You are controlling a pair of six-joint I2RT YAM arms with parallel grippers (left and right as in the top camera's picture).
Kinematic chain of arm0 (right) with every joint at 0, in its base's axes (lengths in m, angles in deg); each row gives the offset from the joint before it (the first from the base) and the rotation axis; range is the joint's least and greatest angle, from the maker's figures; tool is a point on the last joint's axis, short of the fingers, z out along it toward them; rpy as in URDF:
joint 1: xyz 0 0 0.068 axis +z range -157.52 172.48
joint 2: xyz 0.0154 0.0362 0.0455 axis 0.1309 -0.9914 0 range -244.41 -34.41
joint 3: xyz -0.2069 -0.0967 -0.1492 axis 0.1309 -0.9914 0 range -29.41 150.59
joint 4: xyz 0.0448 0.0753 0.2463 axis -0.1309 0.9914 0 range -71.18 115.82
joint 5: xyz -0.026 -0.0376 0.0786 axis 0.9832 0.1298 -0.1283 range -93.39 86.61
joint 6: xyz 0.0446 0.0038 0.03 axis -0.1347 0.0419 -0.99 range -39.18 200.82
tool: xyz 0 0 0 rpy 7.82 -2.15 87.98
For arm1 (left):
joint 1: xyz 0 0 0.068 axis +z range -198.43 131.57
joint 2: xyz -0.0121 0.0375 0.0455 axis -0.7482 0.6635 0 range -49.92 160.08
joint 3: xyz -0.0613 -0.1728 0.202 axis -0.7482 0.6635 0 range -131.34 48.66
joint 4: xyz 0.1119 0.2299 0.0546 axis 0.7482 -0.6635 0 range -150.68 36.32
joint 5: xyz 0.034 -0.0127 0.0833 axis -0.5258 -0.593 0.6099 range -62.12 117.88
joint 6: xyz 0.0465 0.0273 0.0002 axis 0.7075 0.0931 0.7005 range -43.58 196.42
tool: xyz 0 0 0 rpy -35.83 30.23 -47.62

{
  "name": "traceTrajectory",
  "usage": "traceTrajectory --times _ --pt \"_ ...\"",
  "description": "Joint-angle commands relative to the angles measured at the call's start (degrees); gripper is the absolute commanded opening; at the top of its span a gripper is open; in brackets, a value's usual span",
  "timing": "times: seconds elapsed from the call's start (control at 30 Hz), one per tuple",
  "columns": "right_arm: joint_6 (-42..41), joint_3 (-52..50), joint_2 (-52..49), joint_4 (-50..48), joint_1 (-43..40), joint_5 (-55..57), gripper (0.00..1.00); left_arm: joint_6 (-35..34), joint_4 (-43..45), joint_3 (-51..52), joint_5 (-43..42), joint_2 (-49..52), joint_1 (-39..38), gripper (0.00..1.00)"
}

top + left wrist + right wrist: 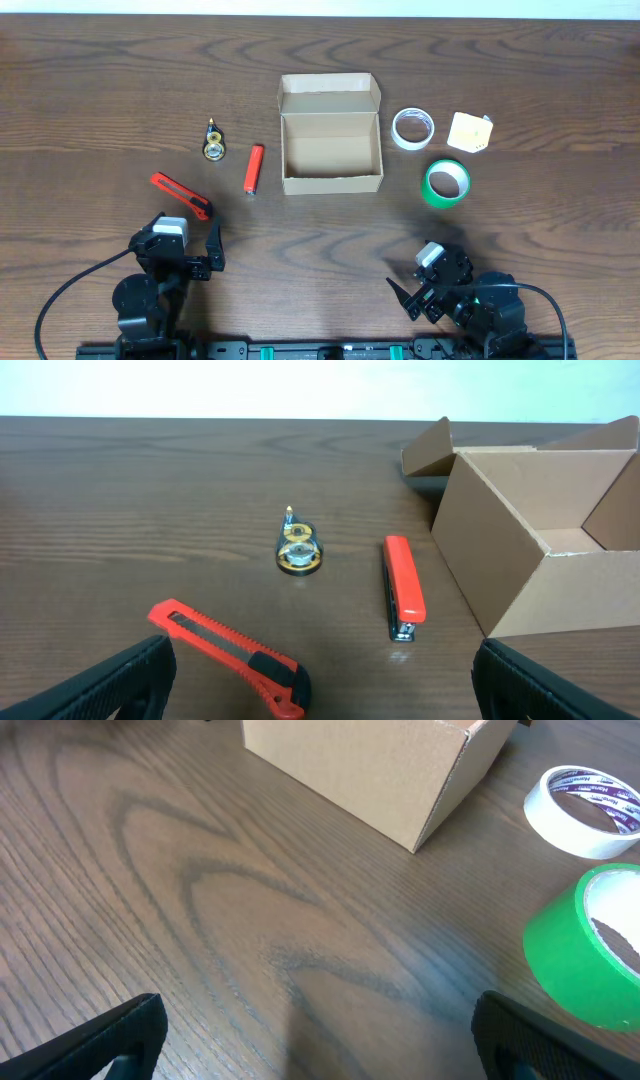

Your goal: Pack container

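The tan cardboard container (pixel 331 178) stands open and empty at the table's middle, its flap lid folded back; it also shows in the left wrist view (pixel 520 550) and the right wrist view (pixel 370 760). Left of it lie a red stapler (pixel 254 169), a small gold tape dispenser (pixel 214 141) and a red box cutter (pixel 181 195). Right of it lie a white tape roll (pixel 412 128), a green tape roll (pixel 446 183) and a pale yellow block (pixel 470 132). My left gripper (pixel 200 252) is open and empty just short of the cutter (pixel 225 653). My right gripper (pixel 412 293) is open and empty near the front edge.
The dark wood table (pixel 100 100) carries everything. The left wrist view shows the stapler (pixel 402 585) and the dispenser (pixel 298 546) ahead of the fingers. The right wrist view shows the green roll (pixel 590 945) and the white roll (pixel 585 808) at the right.
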Motion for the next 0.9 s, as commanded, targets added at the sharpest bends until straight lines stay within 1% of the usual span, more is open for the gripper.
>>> traceTrajectory --times 0.0,0.67,0.7,0.77,0.83,0.87 --pt "0.1 -0.2 0.5 -0.1 0.5 0.0 1.00 -0.6 -0.1 1.4 0.2 -0.5 0.3 0.95" --pt "-0.3 -0.2 0.5 -0.4 0.5 -0.1 0.99 -0.6 -0.1 1.4 0.2 -0.5 0.3 0.96" --pt "-1.7 -0.2 0.5 -0.7 0.5 0.0 0.99 -0.6 -0.1 1.4 0.2 -0.5 0.3 0.95" --pt "-7.9 -0.2 0.5 -2.7 0.5 0.0 0.99 -0.6 -0.1 1.4 0.2 -0.5 0.3 0.95" --pt "-17.7 -0.2 0.5 -5.7 0.5 0.3 0.99 -0.6 -0.1 1.4 0.2 -0.5 0.3 0.95" --pt "-25.0 -0.2 0.5 -7.4 0.5 1.5 0.99 -0.6 -0.1 1.4 0.2 -0.5 0.3 0.95"
